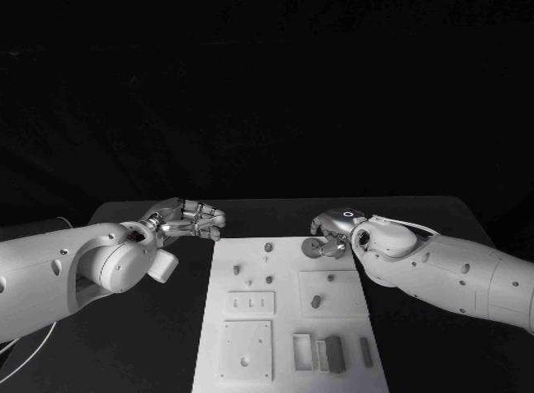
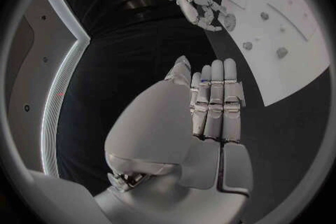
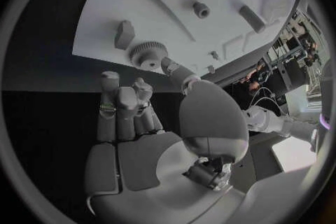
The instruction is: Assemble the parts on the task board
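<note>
The white task board (image 1: 285, 274) lies lengthwise in the middle of the black table. A grey gear (image 1: 315, 246) lies flat at its far right corner, next to the edge. My right hand (image 1: 333, 232) hovers over that corner. In the right wrist view its thumb tip (image 3: 175, 70) touches the rim of the gear (image 3: 145, 55), while the other fingers (image 3: 122, 103) stop just short of it. My left hand (image 1: 187, 219) hangs over the bare table beside the board's far left corner; its fingers (image 2: 217, 101) are partly curled, side by side, with nothing in them.
Small pegs (image 1: 269, 245) stand on the far part of the board, another (image 1: 315, 301) sits on a square plate. Several grey bars (image 1: 333, 354) lie at the near right, with a square plate (image 1: 246, 350) at the near left. Black table (image 1: 125, 352) flanks the board.
</note>
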`<move>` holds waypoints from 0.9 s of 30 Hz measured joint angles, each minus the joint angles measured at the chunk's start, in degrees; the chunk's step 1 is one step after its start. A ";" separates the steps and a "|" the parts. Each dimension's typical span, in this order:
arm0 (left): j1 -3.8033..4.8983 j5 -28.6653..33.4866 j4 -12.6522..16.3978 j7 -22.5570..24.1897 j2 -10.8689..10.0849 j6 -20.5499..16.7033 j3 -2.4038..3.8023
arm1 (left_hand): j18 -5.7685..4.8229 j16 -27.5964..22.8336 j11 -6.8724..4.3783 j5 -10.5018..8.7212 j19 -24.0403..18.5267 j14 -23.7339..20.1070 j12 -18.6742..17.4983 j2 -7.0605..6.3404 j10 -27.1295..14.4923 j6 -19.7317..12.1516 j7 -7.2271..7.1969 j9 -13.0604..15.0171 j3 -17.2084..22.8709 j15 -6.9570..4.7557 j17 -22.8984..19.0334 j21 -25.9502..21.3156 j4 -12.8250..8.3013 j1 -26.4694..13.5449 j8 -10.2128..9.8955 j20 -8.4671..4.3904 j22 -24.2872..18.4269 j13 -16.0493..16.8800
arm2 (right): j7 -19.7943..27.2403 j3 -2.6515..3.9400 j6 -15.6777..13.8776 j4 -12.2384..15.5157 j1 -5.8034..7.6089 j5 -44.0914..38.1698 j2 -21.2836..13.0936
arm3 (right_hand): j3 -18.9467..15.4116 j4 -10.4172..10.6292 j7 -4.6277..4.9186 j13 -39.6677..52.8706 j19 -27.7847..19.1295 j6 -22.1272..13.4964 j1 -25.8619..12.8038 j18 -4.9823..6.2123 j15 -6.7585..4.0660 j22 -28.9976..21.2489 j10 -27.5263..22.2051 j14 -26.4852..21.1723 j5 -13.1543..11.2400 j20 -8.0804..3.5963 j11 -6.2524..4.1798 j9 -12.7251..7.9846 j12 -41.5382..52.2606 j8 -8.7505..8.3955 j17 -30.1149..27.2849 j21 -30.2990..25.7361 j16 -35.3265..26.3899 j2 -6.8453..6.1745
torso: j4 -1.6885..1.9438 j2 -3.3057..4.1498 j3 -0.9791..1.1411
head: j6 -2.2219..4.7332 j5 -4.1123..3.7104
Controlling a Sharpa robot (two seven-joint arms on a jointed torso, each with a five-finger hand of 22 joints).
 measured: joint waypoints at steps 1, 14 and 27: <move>0.00 0.00 0.00 -0.01 0.01 0.00 0.00 | 0.00 0.00 0.00 0.00 0.00 0.00 0.00 0.00 0.00 0.00 0.00 0.00 0.00 0.00 0.01 0.00 0.00 0.00 0.00 0.00 0.00 0.00 | 0.13 0.00 0.05 -0.15 0.00 0.16 0.11 | -0.07 -0.07 -0.07 -0.01 0.00 0.10 0.17 0.00 0.00 0.00 0.00 0.00 0.00 0.00 0.00 0.01 0.00 0.01 0.00 0.00 0.00 0.29 | 0.00 0.01 0.03 | -0.04 -0.01; 0.00 0.00 0.01 -0.08 0.03 0.00 0.00 | -0.04 -0.22 0.00 0.00 0.00 0.00 -0.02 0.00 0.00 0.00 0.00 0.00 0.00 0.00 0.06 0.00 0.00 0.00 0.00 0.00 0.00 -0.05 | 1.43 -0.13 1.58 -2.38 -0.26 1.49 1.40 | -1.01 -1.01 -0.42 -0.23 -0.42 0.72 -0.36 0.02 -0.22 0.00 -0.01 -0.20 0.00 -0.02 -0.42 0.13 0.28 0.86 -0.01 0.22 0.35 2.32 | -0.04 -0.01 0.03 | -0.20 0.18; 0.00 0.00 0.13 -0.13 -0.13 -0.01 0.01 | -0.09 -0.22 0.00 0.00 0.00 0.00 -0.20 0.00 0.00 0.00 0.00 0.00 0.00 0.00 0.12 0.00 0.00 0.00 0.00 0.00 0.00 -0.04 | 1.71 -0.13 2.85 -3.09 -0.41 1.73 1.79 | -1.40 -1.41 -0.63 -0.35 -0.43 0.93 -0.49 0.05 -0.21 0.00 0.10 -0.20 0.00 0.00 -0.50 0.30 0.50 1.20 -0.02 0.22 0.35 3.10 | -0.14 -0.02 -0.02 | -0.59 0.26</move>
